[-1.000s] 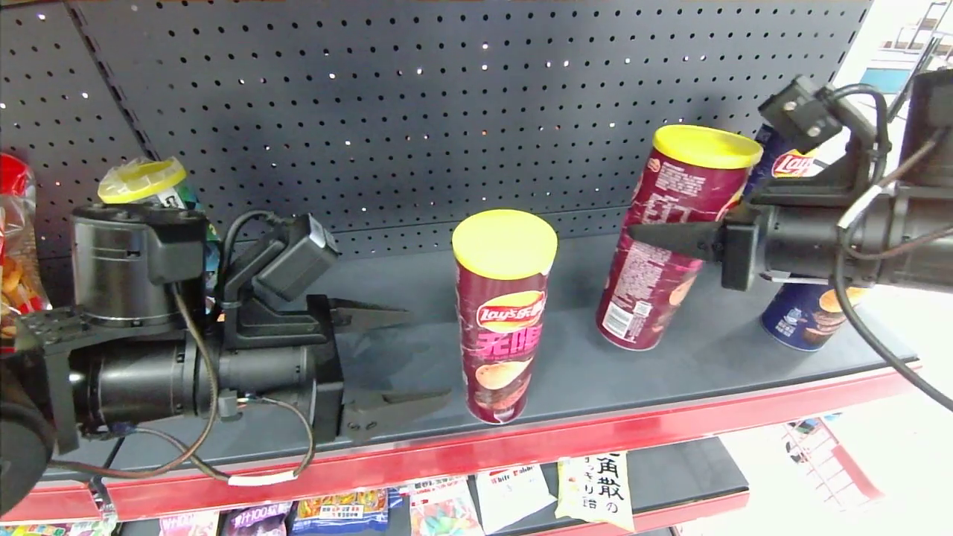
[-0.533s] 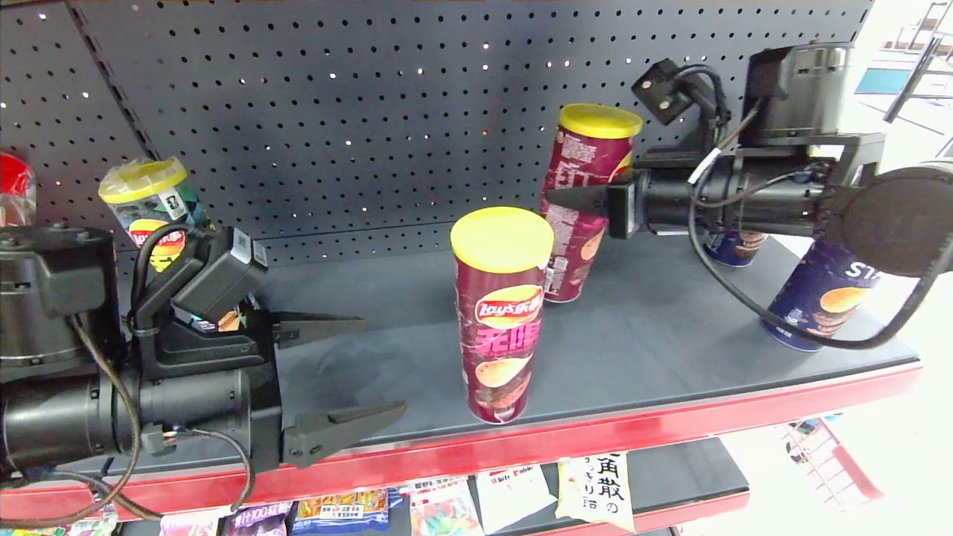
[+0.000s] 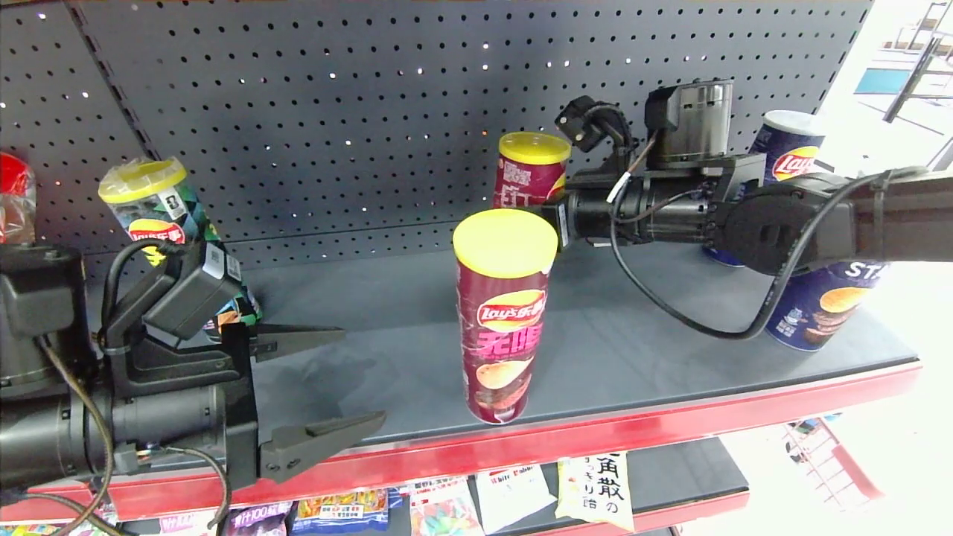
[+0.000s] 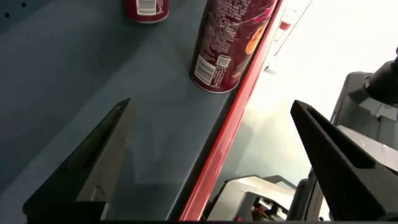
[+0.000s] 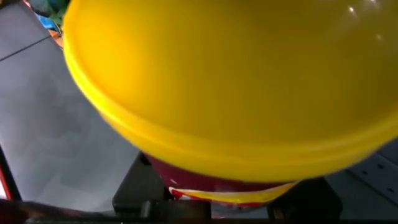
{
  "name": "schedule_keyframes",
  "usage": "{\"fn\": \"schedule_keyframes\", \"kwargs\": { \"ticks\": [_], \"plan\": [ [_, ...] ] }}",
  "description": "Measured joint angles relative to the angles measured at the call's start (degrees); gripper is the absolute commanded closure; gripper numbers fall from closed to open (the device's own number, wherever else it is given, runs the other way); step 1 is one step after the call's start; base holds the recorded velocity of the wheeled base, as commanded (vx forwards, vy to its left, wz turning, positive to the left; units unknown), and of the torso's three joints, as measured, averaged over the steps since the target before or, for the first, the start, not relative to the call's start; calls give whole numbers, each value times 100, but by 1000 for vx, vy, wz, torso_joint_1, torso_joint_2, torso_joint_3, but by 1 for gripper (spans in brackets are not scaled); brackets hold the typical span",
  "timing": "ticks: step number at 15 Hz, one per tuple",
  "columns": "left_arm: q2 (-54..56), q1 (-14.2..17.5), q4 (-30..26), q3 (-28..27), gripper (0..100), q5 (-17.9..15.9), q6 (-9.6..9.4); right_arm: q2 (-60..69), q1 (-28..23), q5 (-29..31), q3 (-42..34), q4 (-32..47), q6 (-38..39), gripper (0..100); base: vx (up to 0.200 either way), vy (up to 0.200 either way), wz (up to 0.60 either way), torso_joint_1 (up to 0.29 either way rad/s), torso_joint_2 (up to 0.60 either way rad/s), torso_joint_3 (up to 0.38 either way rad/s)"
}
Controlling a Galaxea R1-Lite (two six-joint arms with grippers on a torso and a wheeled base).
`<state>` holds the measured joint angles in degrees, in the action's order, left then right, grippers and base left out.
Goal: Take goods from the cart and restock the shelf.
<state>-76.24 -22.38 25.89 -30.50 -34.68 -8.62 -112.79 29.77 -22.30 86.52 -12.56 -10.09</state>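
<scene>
Canister (image 3: 526, 176), yellow-lidded cylinder, clamped in right tool (image 3: 555, 211)

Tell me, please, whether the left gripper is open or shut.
Open: on the left gripper the jaws stand wide apart over the shelf, nothing between them.
</scene>
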Motion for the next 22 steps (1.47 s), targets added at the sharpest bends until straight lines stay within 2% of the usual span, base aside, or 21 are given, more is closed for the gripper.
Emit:
{"fn": "schedule_keyframes", "kwargs": {
  "ticks": [3,4,10,14,18,21,22],
  "plan": [
    [-2,-2,0,0,0,-2,0,-48,18,-4,-7,7,2,100,0,0,0,0,0,0],
    [-2,-2,0,2,0,-2,2,-48,33,-20,-35,0,0,0,0,0,0,0,0,0],
    [-22,0,-9,10,0,0,-2,234,21,-9,-463,9,22,0,0,0,0,0,0,0],
    [-68,0,-11,0,0,-2,-13,588,-227,128,-931,7,107,0,0,0,0,0,0,0],
    [-155,0,13,-65,0,-2,-20,1163,-546,265,-1755,5,110,0,0,0,0,0,0,0],
    [-295,-2,13,-80,0,-2,-63,1971,-662,278,-2855,9,95,0,0,0,0,0,0,0],
    [-367,-2,13,-80,0,9,-163,2280,-649,271,-3307,5,60,0,0,0,0,0,0,0]
  ]
}}
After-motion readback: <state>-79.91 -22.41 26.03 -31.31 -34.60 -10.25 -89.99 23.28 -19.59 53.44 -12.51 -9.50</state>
